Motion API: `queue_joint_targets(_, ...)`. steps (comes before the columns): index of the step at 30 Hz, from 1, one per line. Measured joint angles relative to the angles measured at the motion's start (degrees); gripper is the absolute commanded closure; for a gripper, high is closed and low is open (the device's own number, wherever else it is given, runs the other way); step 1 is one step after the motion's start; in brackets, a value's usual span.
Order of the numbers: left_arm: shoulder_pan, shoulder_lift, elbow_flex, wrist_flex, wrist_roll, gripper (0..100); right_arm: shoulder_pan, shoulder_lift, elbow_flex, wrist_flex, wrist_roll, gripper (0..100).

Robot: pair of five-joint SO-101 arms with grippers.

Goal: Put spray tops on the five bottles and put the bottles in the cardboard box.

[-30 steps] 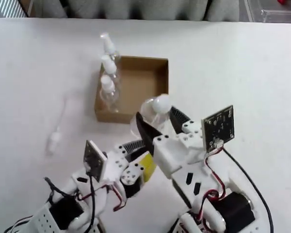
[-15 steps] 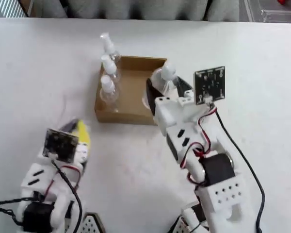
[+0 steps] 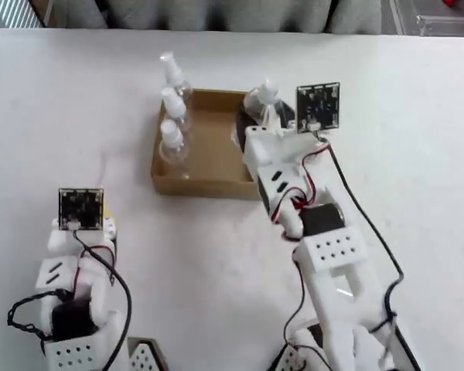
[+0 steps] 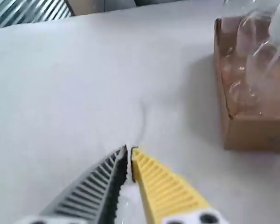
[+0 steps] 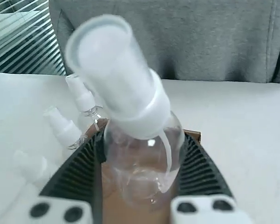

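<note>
The cardboard box [image 3: 205, 185] sits mid-table. Three clear bottles with spray tops stand along its left side [image 3: 172, 139], [image 3: 174, 103], [image 3: 168, 71]; they are the bottles [image 5: 63, 126] seen in the right wrist view. My right gripper [image 3: 261, 117] is shut on a fourth capped bottle [image 3: 261, 99], [image 5: 140, 154], held upright over the box's far right corner. At the near left my left gripper [image 4: 129, 151] is shut and low over the table. The thin tube [image 4: 142, 119] of a loose spray top runs out from its tips; the top's head is hidden.
The box wall [image 4: 252, 130] lies to the right of my left gripper, a short gap away. White table stretches all round the box. A grey backdrop runs along the far edge.
My right arm carried the bottle from in front of the box up over its far right corner. My left arm swung away to the left, down to the loose spray top.
</note>
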Motion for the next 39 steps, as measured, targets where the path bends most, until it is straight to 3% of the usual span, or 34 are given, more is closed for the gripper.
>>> queue_joint_targets(5, -1.7, -0.1, 2.7, -0.2, 0.0, 98, -0.2, 9.6, -1.2, -6.0, 0.0, 98.4)
queue_joint_targets(14, -1.9, 0.0, 2.7, -0.2, -0.2, 98, -0.1, 26.5, -13.4, -6.5, 0.0, 98.4)
queue_joint_targets(28, -1.9, 0.0, 2.7, -0.2, -0.2, 97, 1.0, 29.2, -16.1, -6.5, 4.7, 98.1)
queue_joint_targets(39, -1.9, 0.0, 2.7, -0.2, -0.2, 98, 1.8, 45.0, -23.0, -14.0, 4.9, 98.3)
